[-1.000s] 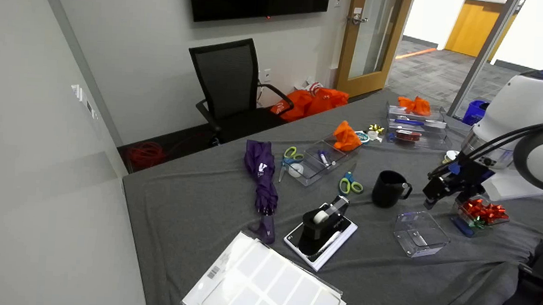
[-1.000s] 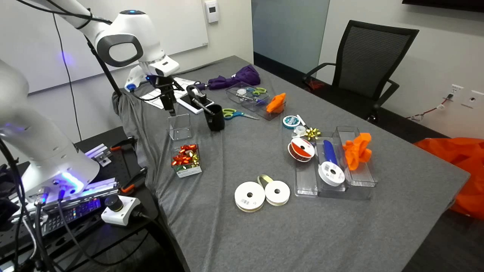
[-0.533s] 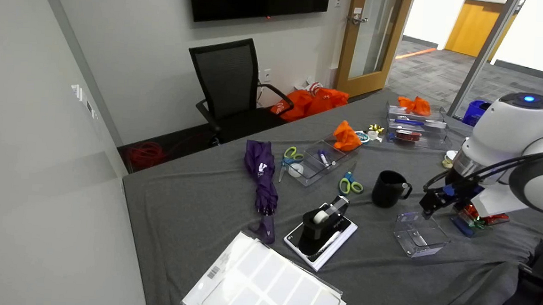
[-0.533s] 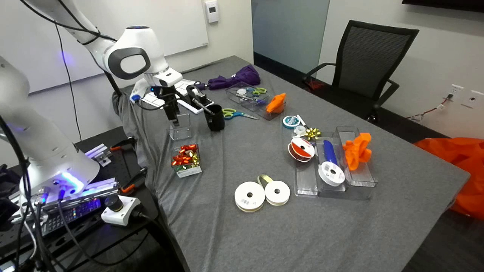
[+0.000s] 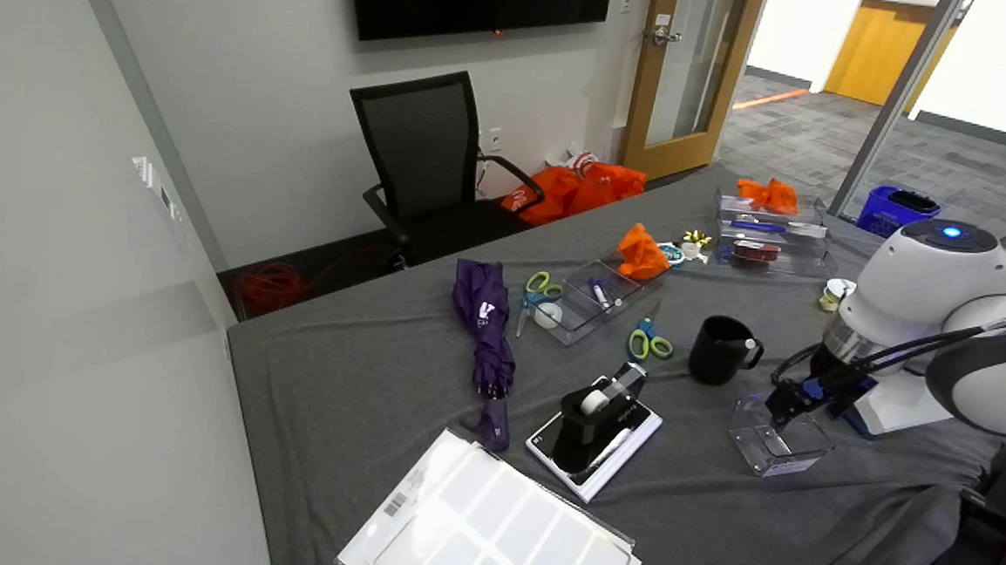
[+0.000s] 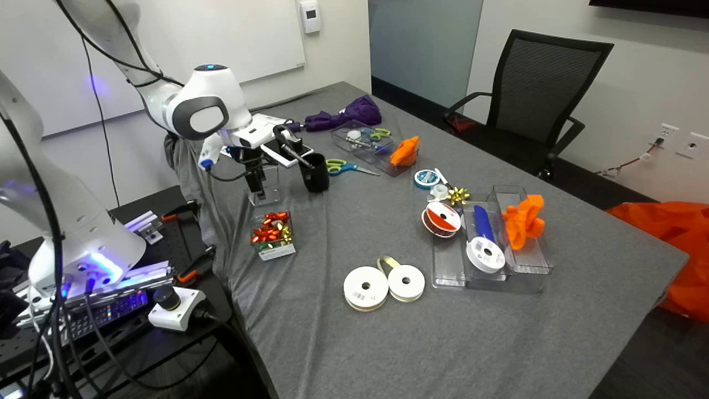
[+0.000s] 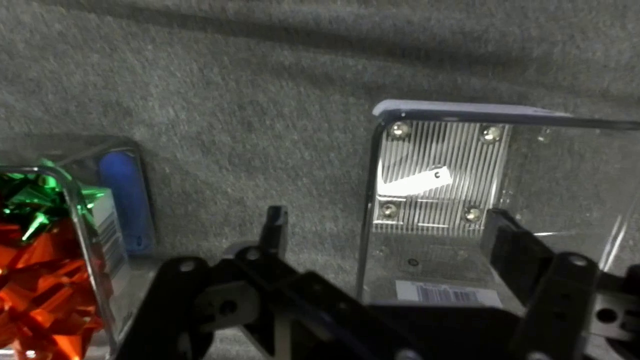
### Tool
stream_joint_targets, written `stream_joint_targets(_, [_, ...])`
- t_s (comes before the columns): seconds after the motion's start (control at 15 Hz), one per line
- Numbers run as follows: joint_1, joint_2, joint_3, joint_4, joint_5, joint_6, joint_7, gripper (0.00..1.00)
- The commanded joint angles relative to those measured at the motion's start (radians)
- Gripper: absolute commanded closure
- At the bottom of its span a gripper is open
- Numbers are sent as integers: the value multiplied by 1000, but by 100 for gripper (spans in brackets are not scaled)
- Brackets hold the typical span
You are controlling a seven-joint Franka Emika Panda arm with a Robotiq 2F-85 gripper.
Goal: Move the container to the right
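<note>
Gaping, the hand [image 7: 385, 218] straddles one wall [image 7: 369, 215] of the barcode-labelled container [image 7: 445, 245].

On the table [image 6: 360, 354], the container [image 6: 271, 194] stands near mug [image 6: 315, 178] and box [image 6: 277, 252] (bows [image 6: 271, 229] inside).

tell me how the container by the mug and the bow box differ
The bow box holds shiny red, green and gold bows; the container shows none.
In the wrist view the open jaws appear on either side of the container's wall, while the bow box lies outside them, cut off at the picture's left edge.
Both are clear plastic and sit on gray cloth.
</note>
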Motion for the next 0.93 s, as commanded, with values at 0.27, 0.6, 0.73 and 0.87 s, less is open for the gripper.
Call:
stream_joint_targets(0.27, [53,152,-73,67,-43,87,33,47])
stream_joint_targets(0.6, [63,183,-89,78,-30,112,17,83])
stream_joint_targets(0.73, [49,187,-78,71,-24,137,8,97])
stream_joint_targets(0.87, [34,172,-69,54,-26,155,-5,100])
